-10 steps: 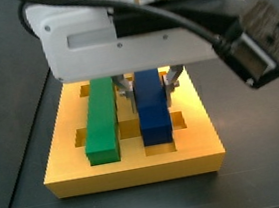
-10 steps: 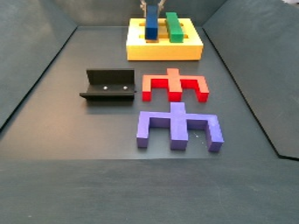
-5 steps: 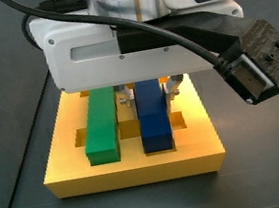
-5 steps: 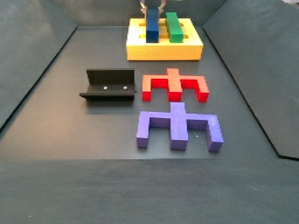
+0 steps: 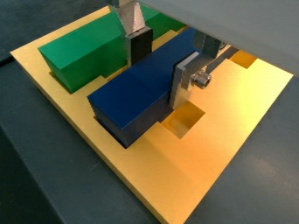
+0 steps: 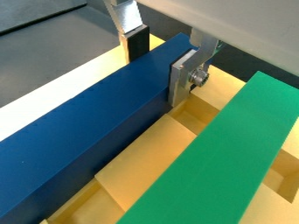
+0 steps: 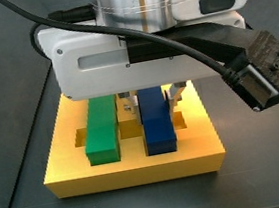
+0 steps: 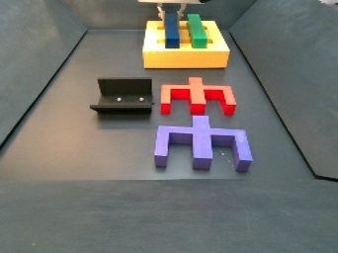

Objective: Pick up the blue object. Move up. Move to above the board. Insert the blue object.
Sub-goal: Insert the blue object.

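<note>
- Over the board (image 7: 134, 168), the hand (image 5: 162, 54) stood with its fingers (image 6: 184, 77) flanking the blue object (image 5: 146, 91).
- Whether they still pinched it, I couldn't tell.
- Beside it lay the green bar (image 7: 100, 129).

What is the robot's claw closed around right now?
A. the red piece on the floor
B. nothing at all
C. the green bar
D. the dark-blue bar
D. In a wrist view the gripper over the board has its silver fingers pressed on both sides of the blue object, while the green bar lies beside it untouched.
</note>
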Available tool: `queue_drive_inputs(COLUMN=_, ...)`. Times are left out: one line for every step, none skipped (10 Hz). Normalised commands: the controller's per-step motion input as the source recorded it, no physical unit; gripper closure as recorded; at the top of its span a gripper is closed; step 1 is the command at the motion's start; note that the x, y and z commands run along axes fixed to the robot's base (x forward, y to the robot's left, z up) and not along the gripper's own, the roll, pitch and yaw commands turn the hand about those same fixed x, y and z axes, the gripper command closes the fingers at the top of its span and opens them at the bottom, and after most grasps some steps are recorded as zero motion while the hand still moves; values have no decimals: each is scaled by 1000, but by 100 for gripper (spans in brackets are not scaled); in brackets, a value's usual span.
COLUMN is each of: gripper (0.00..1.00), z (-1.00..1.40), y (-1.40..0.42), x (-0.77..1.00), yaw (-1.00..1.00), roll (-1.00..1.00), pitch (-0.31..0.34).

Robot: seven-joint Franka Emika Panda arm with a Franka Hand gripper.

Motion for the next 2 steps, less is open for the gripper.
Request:
queue_drive_inputs(gripper=100, z=-203, y=0, x=0, yaw=23, roll=0, pitch=0)
queue_drive_inputs(gripper=100, z=0, y=0, x=0, yaw=0, roll=0, pitch=0)
